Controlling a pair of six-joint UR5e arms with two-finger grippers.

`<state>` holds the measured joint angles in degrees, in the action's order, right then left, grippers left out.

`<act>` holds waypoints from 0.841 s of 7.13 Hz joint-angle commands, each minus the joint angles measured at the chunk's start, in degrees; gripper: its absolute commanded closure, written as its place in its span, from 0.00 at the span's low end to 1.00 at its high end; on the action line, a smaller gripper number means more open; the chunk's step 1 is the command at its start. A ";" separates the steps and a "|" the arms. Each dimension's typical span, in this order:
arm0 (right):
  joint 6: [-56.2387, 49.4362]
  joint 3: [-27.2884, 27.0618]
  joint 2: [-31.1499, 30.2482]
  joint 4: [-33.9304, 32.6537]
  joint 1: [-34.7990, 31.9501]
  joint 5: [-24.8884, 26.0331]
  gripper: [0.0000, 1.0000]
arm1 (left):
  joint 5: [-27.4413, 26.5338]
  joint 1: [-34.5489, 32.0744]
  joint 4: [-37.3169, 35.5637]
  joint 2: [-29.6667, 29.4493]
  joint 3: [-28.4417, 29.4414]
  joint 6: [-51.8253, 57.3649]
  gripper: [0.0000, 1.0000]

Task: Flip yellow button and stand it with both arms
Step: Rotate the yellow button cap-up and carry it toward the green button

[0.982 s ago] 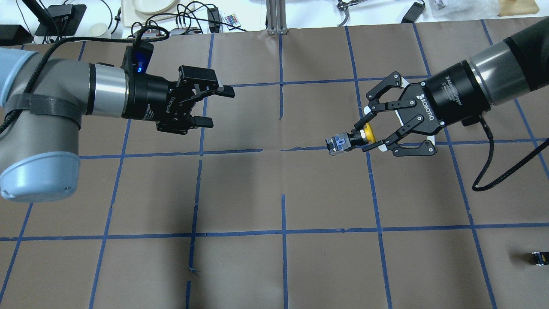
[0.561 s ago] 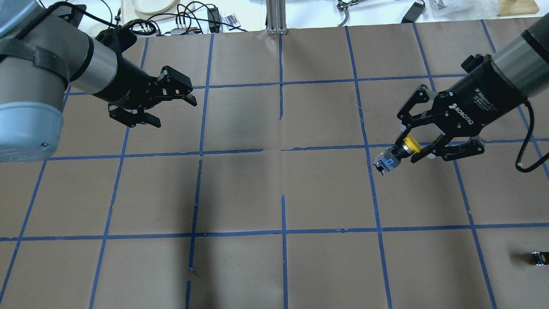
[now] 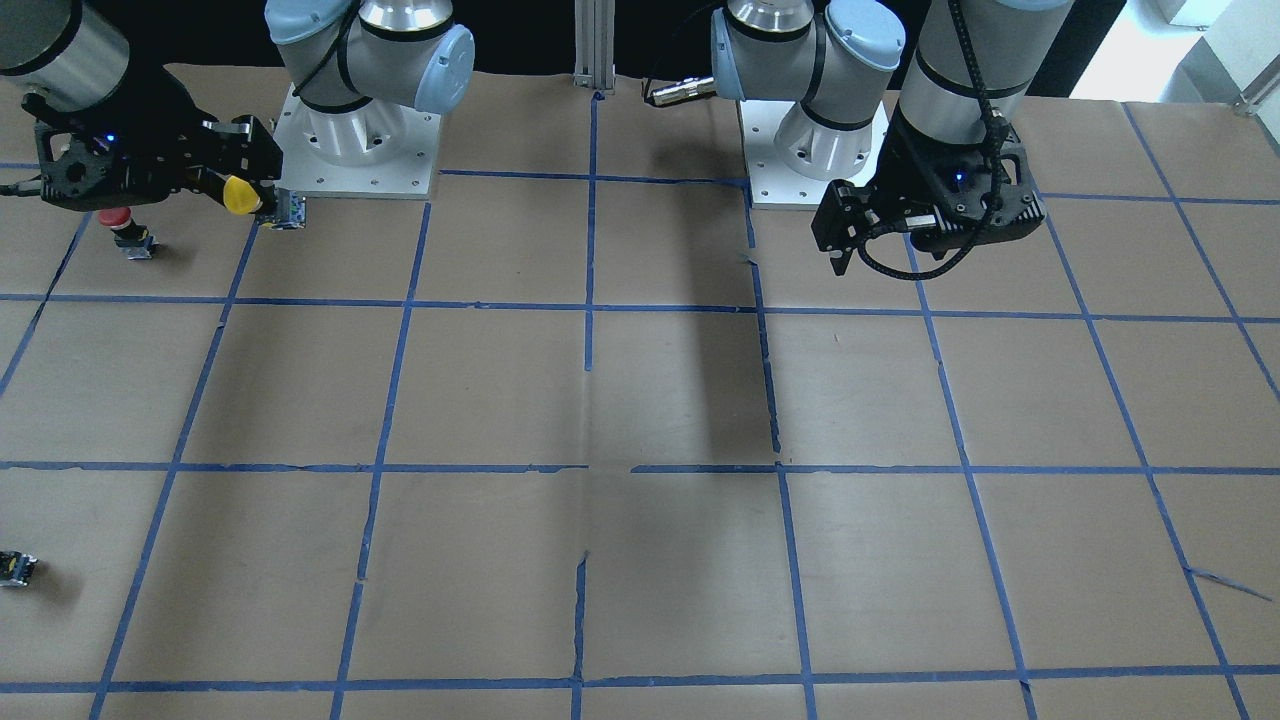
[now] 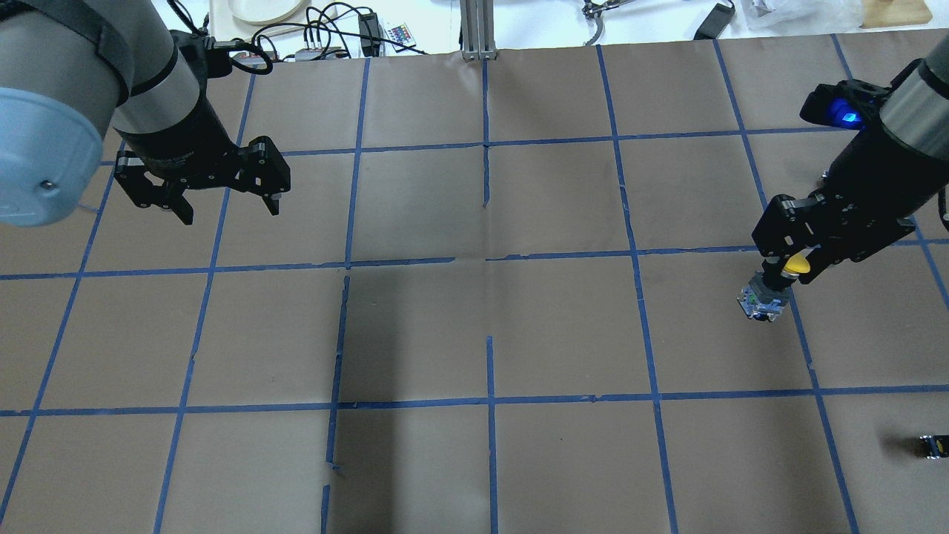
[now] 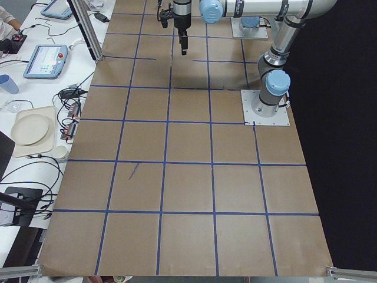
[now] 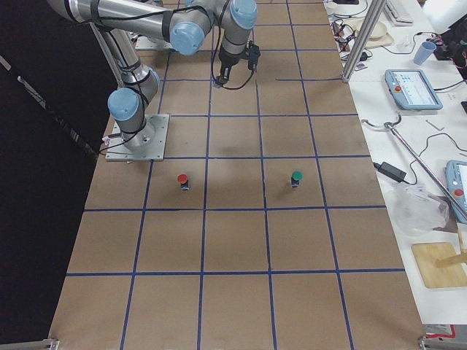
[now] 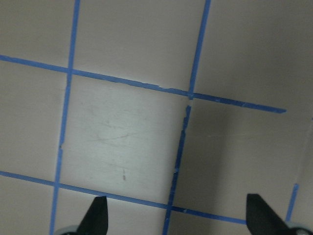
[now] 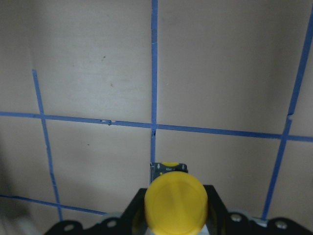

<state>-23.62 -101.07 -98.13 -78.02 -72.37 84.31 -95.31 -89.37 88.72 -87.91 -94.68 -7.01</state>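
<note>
My right gripper [image 4: 787, 268] is shut on the yellow button [image 4: 795, 263] by its cap and neck and points down at the table's right side. The button's grey-black body [image 4: 761, 300] hangs below the cap, slightly tilted. It does not touch the paper. The right wrist view shows the yellow cap [image 8: 173, 203] between the fingers. In the front-facing view the right gripper [image 3: 245, 195] holds the button [image 3: 240, 195] at the upper left. My left gripper [image 4: 230, 211] is open and empty above the left side, and its fingertips [image 7: 98, 215] show only bare paper between them.
A red-capped button [image 3: 125, 228] stands on the paper just beside the right gripper. It stands near the right front edge. Brown paper with a blue tape grid [image 4: 489, 400] covers the table. Cables and clutter lie past the far edge.
The right gripper swung right and turned from level to pointing down, so the button now hangs body-down, cap-up. The left arm drew back left and turned its open gripper downward.
</note>
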 commanded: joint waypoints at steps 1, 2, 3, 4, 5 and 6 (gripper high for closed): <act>-16.91 -1.31 0.04 -6.57 0.04 4.19 0.98 | 4.58 0.16 0.67 -0.24 1.25 0.51 0.01; -22.64 -2.19 0.04 -9.92 1.61 4.55 0.97 | 5.91 0.42 1.36 -0.33 1.60 1.47 0.01; -34.10 -3.50 0.04 -13.26 5.54 4.46 0.97 | 6.01 2.25 3.29 -1.11 1.61 6.70 0.01; -41.26 -5.17 0.04 -16.08 9.75 3.94 0.97 | 6.10 5.05 4.52 -1.64 1.87 9.62 0.01; -51.17 -7.45 0.22 -22.11 12.58 3.94 0.97 | 5.67 5.51 5.32 -2.17 3.52 10.43 0.01; -58.92 -9.39 1.70 -27.56 14.61 4.02 0.97 | 4.88 5.35 7.15 -2.87 5.37 10.88 0.01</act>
<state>-71.85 -107.94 -97.61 -98.86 -60.95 88.33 -89.73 -84.46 93.99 -89.99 -91.29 2.69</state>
